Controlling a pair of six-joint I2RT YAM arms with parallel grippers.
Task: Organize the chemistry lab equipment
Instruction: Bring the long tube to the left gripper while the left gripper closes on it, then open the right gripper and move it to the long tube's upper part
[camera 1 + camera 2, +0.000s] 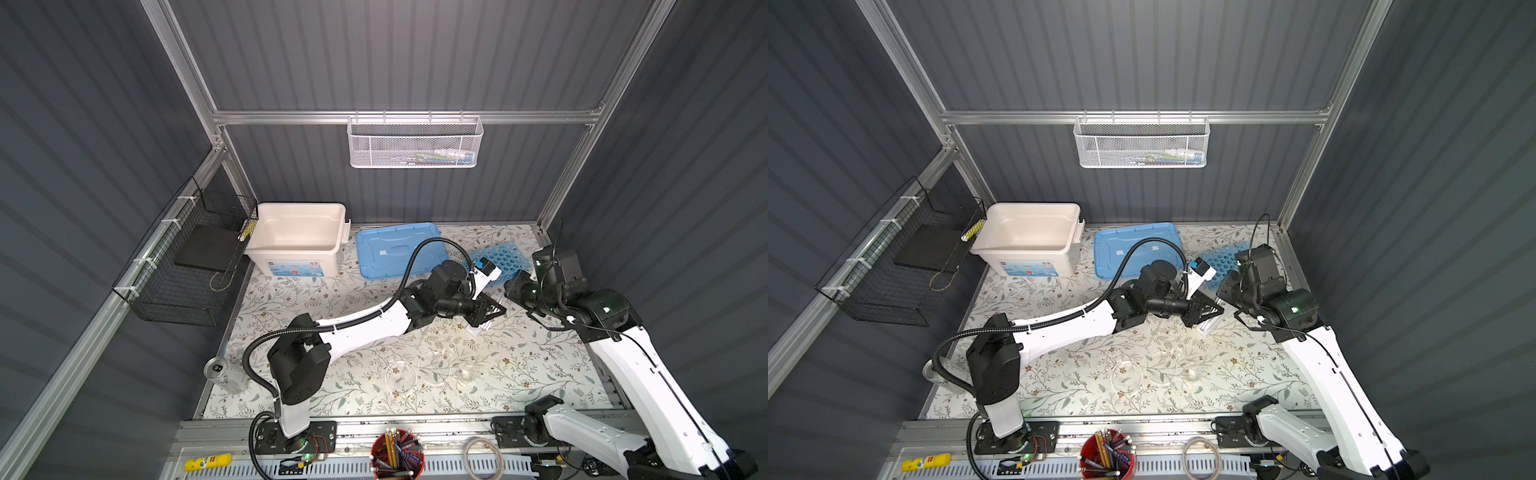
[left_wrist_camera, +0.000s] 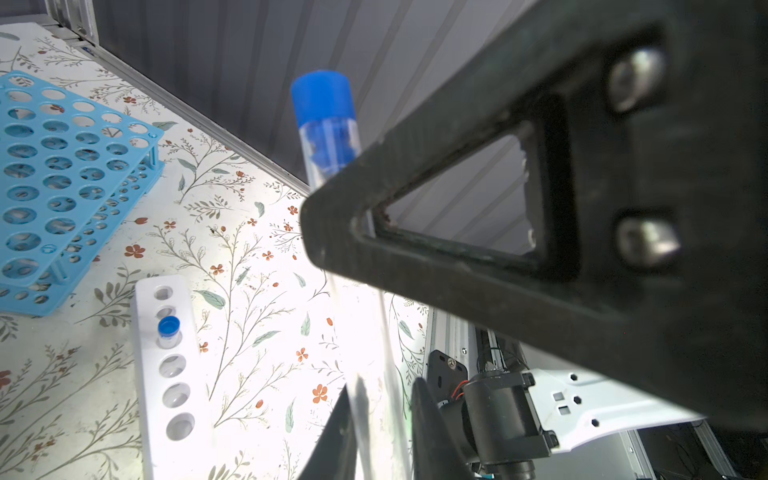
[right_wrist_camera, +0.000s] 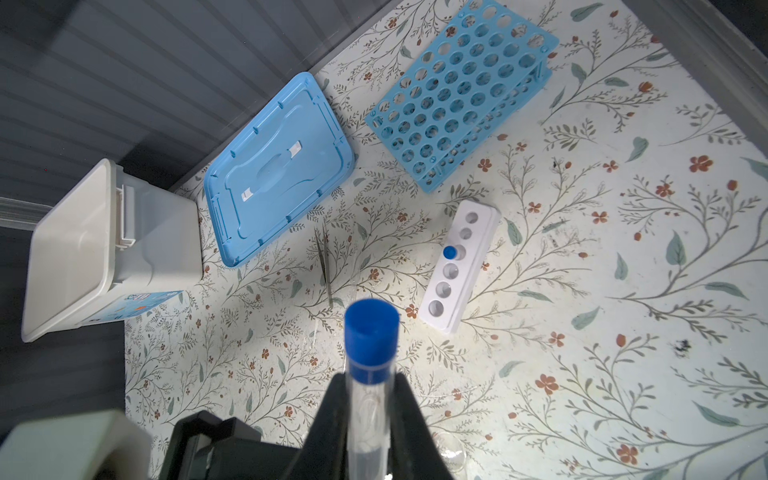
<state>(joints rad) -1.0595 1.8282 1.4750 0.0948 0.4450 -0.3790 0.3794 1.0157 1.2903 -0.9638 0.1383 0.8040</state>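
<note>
Since the right gripper holds and the left is closing on one slim clear test tube (image 3: 369,353) with a blue cap, its long axis runs between both pairs of fingers. The left gripper (image 2: 381,384) is closing on the clear end, the right gripper (image 3: 369,378) pinches mid-body, and the cap sticks out past the right one's fingers. Heading across the scene: can't tell, the top views don't resolve the tube. It's in mid-air over the far right of the floral table (image 3: 623,291), by the white six-hole rack (image 3: 469,270), nearer than the sky-blue perforated rack (image 1: 503,253). Wall transparent, cap opaque.
</note>
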